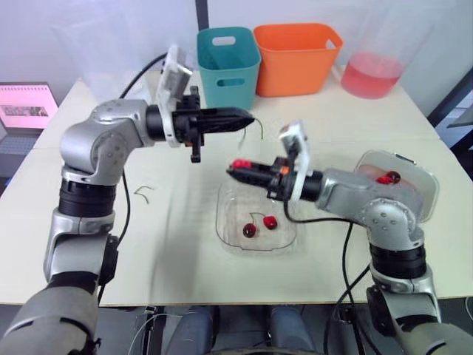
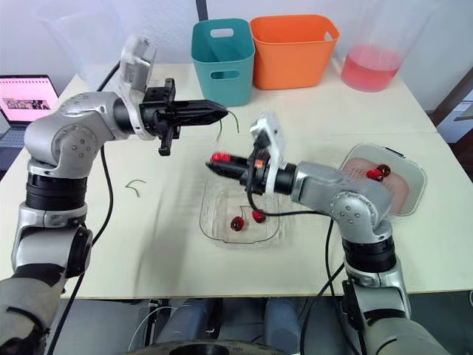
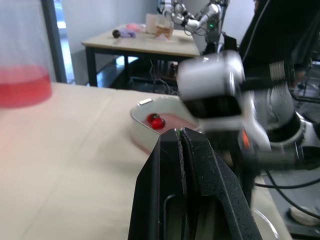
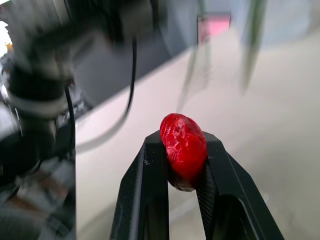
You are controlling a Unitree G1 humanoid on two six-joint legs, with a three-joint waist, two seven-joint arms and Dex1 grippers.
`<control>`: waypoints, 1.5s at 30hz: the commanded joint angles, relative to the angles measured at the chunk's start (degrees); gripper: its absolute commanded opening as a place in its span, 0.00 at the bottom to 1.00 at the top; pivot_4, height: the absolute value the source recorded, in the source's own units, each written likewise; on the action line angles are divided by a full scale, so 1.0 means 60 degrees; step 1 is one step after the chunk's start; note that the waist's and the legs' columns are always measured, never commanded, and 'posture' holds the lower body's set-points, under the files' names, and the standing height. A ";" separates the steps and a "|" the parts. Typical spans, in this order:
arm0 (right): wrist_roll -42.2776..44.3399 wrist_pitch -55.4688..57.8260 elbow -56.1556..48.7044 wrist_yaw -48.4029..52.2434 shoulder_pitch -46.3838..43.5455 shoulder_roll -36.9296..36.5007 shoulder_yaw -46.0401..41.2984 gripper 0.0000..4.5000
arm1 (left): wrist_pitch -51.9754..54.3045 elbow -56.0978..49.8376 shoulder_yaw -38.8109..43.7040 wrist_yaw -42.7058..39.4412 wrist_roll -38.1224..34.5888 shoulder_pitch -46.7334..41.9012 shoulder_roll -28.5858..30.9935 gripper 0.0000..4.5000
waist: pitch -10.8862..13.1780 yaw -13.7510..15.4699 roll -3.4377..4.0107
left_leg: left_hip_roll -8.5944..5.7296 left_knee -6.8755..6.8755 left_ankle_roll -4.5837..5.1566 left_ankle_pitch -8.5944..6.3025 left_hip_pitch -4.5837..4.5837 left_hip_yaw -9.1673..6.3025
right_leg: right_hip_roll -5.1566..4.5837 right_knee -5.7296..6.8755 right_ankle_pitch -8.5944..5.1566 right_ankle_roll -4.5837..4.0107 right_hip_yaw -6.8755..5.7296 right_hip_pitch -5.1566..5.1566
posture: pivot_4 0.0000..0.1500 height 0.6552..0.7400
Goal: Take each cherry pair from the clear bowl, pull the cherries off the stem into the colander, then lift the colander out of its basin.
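At the far left edge a laptop (image 1: 26, 107) with a pink screen sits off the bench (image 1: 177, 244). On the bare cream bench top just right of the left arm lies a loose stem (image 1: 144, 192), curled and alone.

The left tool (image 1: 250, 118) is held high above the bench, pointing toward the robot's right. Its two black fingers are clenched together on a thin green stem (image 1: 259, 127), which hangs down from the tips. In the left wrist view the fingers (image 3: 200, 165) press flat against each other, with a speck of green at their tip.

Behind it, at the back of the bench, stands a teal bin (image 1: 228, 63).

Toward the near side, the clear bowl (image 1: 229, 222) rests on the bench. One cherry pair (image 1: 270, 222) lies in it, the two red fruits joined by an arched stalk.

Above the far rim of the bowl the right tool (image 1: 231, 169) points toward the robot's left. It is grasping two red cherries (image 4: 183, 150), pinched between both fingers; the left tool's tips are near them but apart.

An orange bin (image 1: 295, 58) touches the teal bin's right side, and a pink tub (image 1: 372, 74) stands further right.

Near the right edge sits the colander (image 1: 423, 194), with cherries (image 1: 388, 177) lying inside it.
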 commanded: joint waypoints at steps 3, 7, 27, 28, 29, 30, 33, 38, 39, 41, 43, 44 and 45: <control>-0.0246 -0.0099 -0.0399 0.0305 -0.0008 -0.0222 0.0196 0.14 | -0.0202 -0.0136 0.0292 -0.0047 -0.0115 -0.0261 0.0027 0.00 | 0.0000 0.0007 0.0000 | 0.0000 0.0001 0.0001 0.0000 0.0001 0.0000 | 0.0000 0.0000 0.0000 0.0000 0.0001 0.0000 | 1.00 1.00; -0.0238 -0.0136 -0.0439 0.0295 0.0010 -0.0273 0.0006 0.14 | -0.0206 -0.0180 0.0240 -0.0072 -0.0094 -0.0198 0.0026 0.00 | 0.0000 0.0015 0.0000 | 0.0000 0.0002 0.0000 0.0000 0.0001 -0.0001 | -0.0001 -0.0001 0.0000 0.0000 0.0001 0.0001 | 1.00 1.00; -0.3351 -0.2554 0.1629 0.1533 0.3461 -0.5449 -0.4396 0.14 | -0.1131 -0.0080 -0.0189 -0.0459 0.0741 0.0790 0.0239 0.00 | -0.0002 -0.0009 0.0003 | 0.0000 -0.0002 0.0039 -0.0022 0.0011 0.0039 | 0.0011 -0.0044 0.0000 0.0000 0.0002 0.0030 | 1.00 1.00; -0.3566 -0.2736 0.1804 0.1601 0.3593 -0.5429 -0.4287 0.14 | -0.1157 -0.0068 -0.0213 -0.0463 0.0771 0.0784 0.0193 0.00 | -0.0002 -0.0006 0.0003 | 0.0000 -0.0002 0.0039 -0.0023 0.0015 0.0042 | 0.0011 -0.0039 0.0000 0.0001 0.0005 0.0030 | 1.00 1.00; -0.3740 -0.2885 0.1961 0.1682 0.3698 -0.5397 -0.4201 0.14 | -0.1180 -0.0057 -0.0234 -0.0467 0.0795 0.0775 0.0158 0.00 | -0.0002 0.0001 0.0003 | 0.0001 -0.0002 0.0039 -0.0023 0.0016 0.0043 | 0.0011 -0.0038 0.0000 0.0001 0.0005 0.0030 | 1.00 1.00; -0.3843 -0.2980 0.2060 0.1750 0.3747 -0.5367 -0.4158 0.14 | -0.1200 -0.0048 -0.0250 -0.0469 0.0804 0.0769 0.0143 0.00 | -0.0002 0.0014 0.0004 | 0.0001 -0.0001 0.0039 -0.0022 0.0015 0.0042 | 0.0011 -0.0038 0.0000 0.0001 0.0005 0.0030 | 1.00 1.00; -0.3972 -0.3163 0.2300 0.1873 0.3679 -0.5226 -0.4092 0.14 | -0.1223 -0.0014 -0.0273 -0.0461 0.0807 0.0737 0.0132 0.00 | -0.0002 0.0051 0.0004 | 0.0000 0.0002 0.0034 -0.0019 0.0013 0.0041 | 0.0006 -0.0040 0.0000 0.0001 0.0008 0.0030 | 1.00 1.00; -0.4190 -0.3295 0.2567 0.1930 0.3582 -0.5064 -0.3900 0.29 | -0.1174 0.0006 -0.0256 -0.0387 0.0803 0.0804 0.0102 0.00 | -0.0001 0.0075 0.0003 | 0.0000 0.0004 0.0026 -0.0015 0.0012 0.0034 | 0.0004 -0.0045 0.0000 0.0001 0.0008 0.0036 | 1.00 1.00; -0.4201 -0.3281 0.2571 0.1937 0.3562 -0.5045 -0.3900 0.35 | -0.1175 0.0012 -0.0254 -0.0390 0.0807 0.0815 0.0112 0.00 | -0.0001 0.0079 0.0003 | 0.0000 0.0004 0.0027 -0.0015 0.0012 0.0033 | 0.0003 -0.0045 0.0000 0.0001 0.0008 0.0037 | 1.00 1.00; -0.4225 -0.3248 0.2579 0.1965 0.3528 -0.5033 -0.3922 0.57 | -0.1154 0.0025 -0.0222 -0.0383 0.0802 0.0818 0.0146 0.00 | -0.0001 0.0079 0.0003 | 0.0000 0.0004 0.0023 -0.0013 0.0012 0.0033 | 0.0003 -0.0046 0.0000 0.0001 0.0007 0.0037 | 1.00 1.00; -0.4255 -0.3235 0.2605 0.1986 0.3486 -0.5052 -0.3971 0.79 | -0.1146 0.0067 -0.0183 -0.0376 0.0812 0.0801 0.0181 0.00 | -0.0001 0.0078 0.0003 | 0.0001 0.0004 0.0022 -0.0012 0.0011 0.0032 | 0.0003 -0.0046 0.0000 0.0001 0.0008 0.0037 | 1.00 1.00; -0.4243 -0.3213 0.2615 0.1995 0.3445 -0.5066 -0.4011 0.92 | -0.1144 0.0090 -0.0164 -0.0366 0.0817 0.0790 0.0191 0.00 | -0.0002 0.0078 0.0003 | 0.0001 0.0005 0.0019 -0.0011 0.0011 0.0032 | 0.0003 -0.0046 0.0000 0.0001 0.0008 0.0037 | 1.00 1.00; -0.4214 -0.3183 0.2613 0.1990 0.3374 -0.5076 -0.4058 0.99 | -0.1142 0.0117 -0.0145 -0.0357 0.0818 0.0777 0.0199 0.00 | -0.0001 0.0077 0.0003 | 0.0001 0.0004 0.0018 -0.0010 0.0011 0.0032 | 0.0003 -0.0046 0.0000 0.0001 0.0008 0.0037 | 1.00 1.00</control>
